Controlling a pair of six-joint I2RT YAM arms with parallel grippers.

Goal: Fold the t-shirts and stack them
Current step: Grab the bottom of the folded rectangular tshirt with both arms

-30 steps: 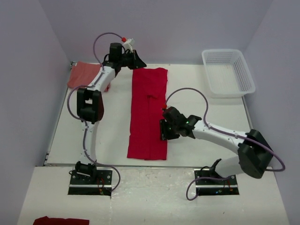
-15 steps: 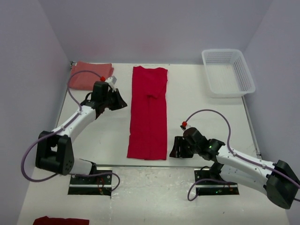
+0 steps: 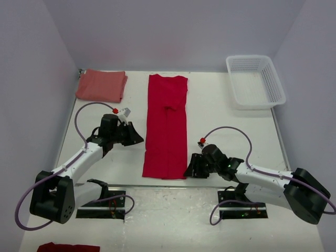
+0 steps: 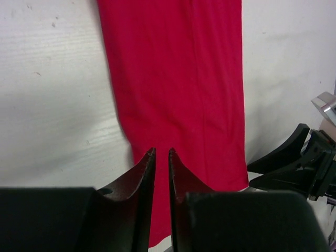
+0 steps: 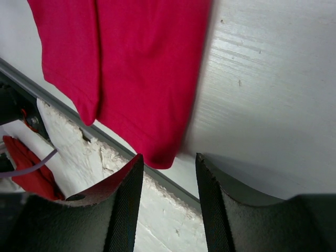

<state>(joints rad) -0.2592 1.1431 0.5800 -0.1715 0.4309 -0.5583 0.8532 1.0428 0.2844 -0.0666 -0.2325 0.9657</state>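
The bright red t-shirt (image 3: 167, 126) lies flat in the table's middle, folded into a long narrow strip running front to back. It also shows in the left wrist view (image 4: 178, 89) and the right wrist view (image 5: 131, 68). The salmon-red t-shirt (image 3: 101, 85) lies folded at the back left corner. My left gripper (image 3: 137, 137) sits low just left of the strip's middle, its jaws (image 4: 161, 151) nearly together and empty. My right gripper (image 3: 188, 170) is open at the strip's near right corner, which lies just ahead of its fingertips (image 5: 168, 157).
A white lattice basket (image 3: 255, 81) stands at the back right. The table's front edge and metal rail (image 5: 105, 139) run right under the right gripper. Another red cloth (image 3: 68, 247) lies off the table at the bottom left.
The left arm has swung from the back by the salmon-red shirt to the left side of the red strip. The right gripper has moved from the strip's right edge to its near right corner.
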